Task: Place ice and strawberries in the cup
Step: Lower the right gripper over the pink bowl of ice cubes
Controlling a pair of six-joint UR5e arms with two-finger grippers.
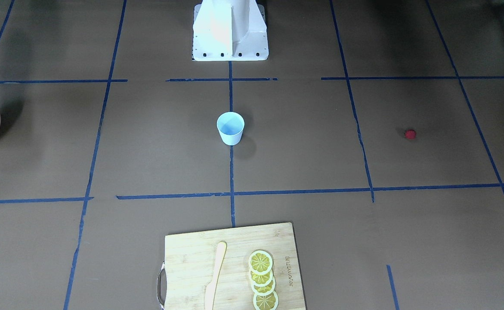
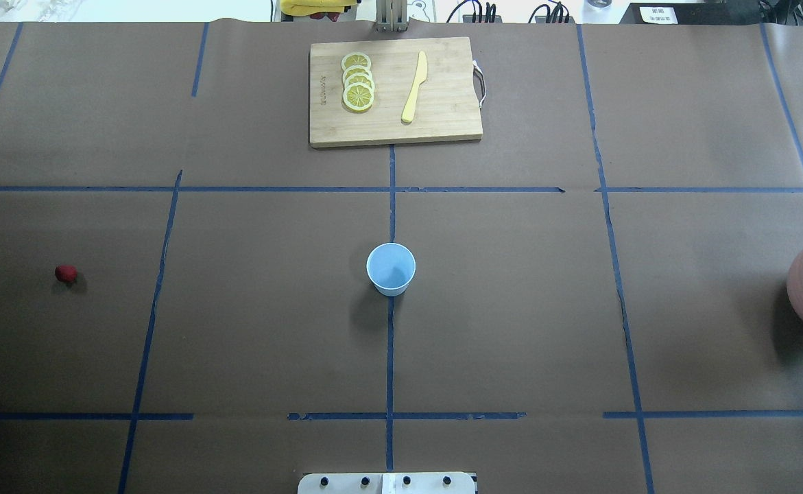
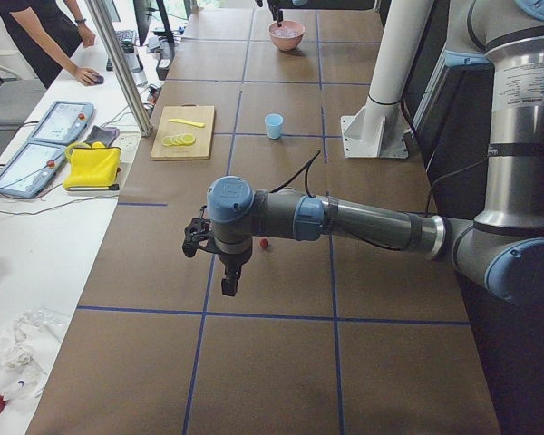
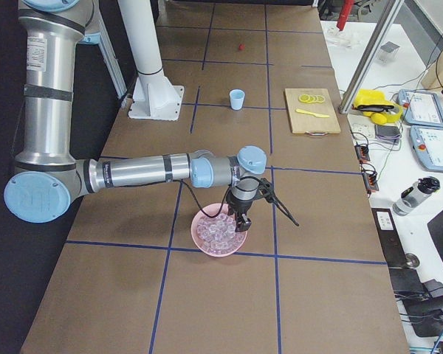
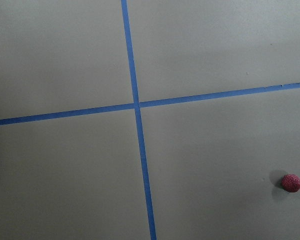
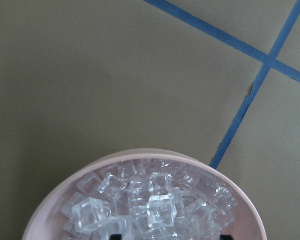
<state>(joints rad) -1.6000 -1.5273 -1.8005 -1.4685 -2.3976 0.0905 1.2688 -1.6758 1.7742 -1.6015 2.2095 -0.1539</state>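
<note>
The pale blue cup stands upright and empty at the table's middle, also in the front view. The small red strawberry lies alone on the table far to my left. It shows at the lower right of the left wrist view. My left gripper hangs above the table close to the berry; it is wide open. Clear ice cubes fill a pink bowl at the far right. My right gripper hovers just above the ice, its dark fingertips apart and empty.
A wooden cutting board at the far edge holds several lemon slices and a yellow knife. The robot's white base is at the near edge. Blue tape lines cross the brown table. An operator and tablets are beyond the far edge.
</note>
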